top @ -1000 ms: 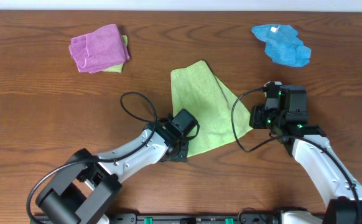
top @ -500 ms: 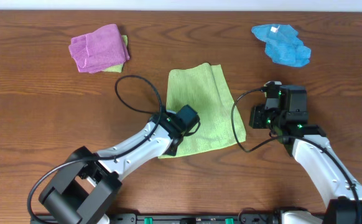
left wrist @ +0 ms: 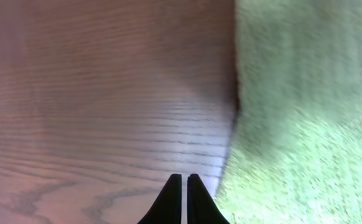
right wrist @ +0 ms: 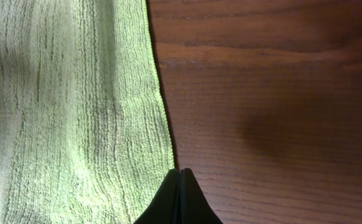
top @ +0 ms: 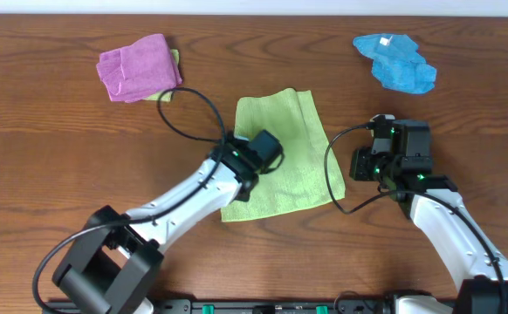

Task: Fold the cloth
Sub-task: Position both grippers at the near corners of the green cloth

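The light green cloth [top: 284, 153] lies flat in the middle of the wooden table as a rough rectangle, with a crease running along it. My left gripper [top: 239, 173] is over the cloth's left edge. In the left wrist view its fingertips [left wrist: 183, 182] are shut with nothing between them, wood on the left and cloth [left wrist: 305, 112] on the right. My right gripper [top: 357, 164] is just right of the cloth. In the right wrist view it [right wrist: 179, 173] is shut and empty at the cloth's [right wrist: 69, 112] right edge.
A pink cloth [top: 138, 67] lies over a yellow-green one at the back left. A crumpled blue cloth [top: 396, 61] lies at the back right. The left arm's black cable [top: 188, 105] loops over the table beside the green cloth.
The left gripper pulled the cloth's lower corner leftward, squaring the cloth into a rectangle, then moved up along its left edge with nothing in it. The right arm has not moved.
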Available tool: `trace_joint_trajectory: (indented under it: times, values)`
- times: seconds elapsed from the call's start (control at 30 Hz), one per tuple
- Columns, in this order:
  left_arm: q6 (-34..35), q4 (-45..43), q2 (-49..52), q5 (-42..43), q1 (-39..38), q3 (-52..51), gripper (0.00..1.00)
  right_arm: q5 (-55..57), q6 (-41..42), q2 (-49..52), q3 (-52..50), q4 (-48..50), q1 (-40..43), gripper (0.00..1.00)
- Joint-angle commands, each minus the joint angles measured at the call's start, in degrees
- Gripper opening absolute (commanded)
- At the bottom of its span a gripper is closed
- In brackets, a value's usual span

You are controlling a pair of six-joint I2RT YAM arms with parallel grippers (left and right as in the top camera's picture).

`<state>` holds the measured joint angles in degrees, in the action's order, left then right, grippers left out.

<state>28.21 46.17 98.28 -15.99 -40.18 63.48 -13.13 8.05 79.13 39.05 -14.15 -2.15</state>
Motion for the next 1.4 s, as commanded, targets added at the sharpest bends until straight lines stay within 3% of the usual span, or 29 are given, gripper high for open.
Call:
trace_joint_trajectory:
  times: [0.0,0.2,0.37,0.47,0.87,1.17,1.37]
  values:
    - [1.6,0.3,0.7,3.2,3.8,0.7,0.06,-0.9,-0.9,0.1,0.7,-0.4,0.3,0.02]
    - [1.4,-2.0,0.7,7.7,8.9,-1.0,0.06,-0.9,-0.9,0.1,0.7,-1.7,0.2,0.02]
    - [1.4,-10.3,0.7,19.1,11.5,-6.8,0.06,-0.9,-1.6,0.1,0.7,-1.9,0.3,0.02]
    - [1.4,-12.8,0.7,21.7,12.1,-9.0,0.06,-1.3,-1.9,0.1,0.7,-1.6,0.3,0.02]
    - [0.9,-15.0,0.7,26.4,13.6,-10.2,0.06,-13.4,-3.4,11.2,0.7,0.1,5.9,0.02]
    - [1.0,-15.4,0.7,32.9,16.9,-11.0,0.06,-18.9,-3.2,11.6,0.7,0.0,13.1,0.01]
    - [3.7,-13.7,0.7,38.8,17.2,-11.0,0.06,-19.7,-3.2,11.6,0.7,-2.0,13.4,0.02]
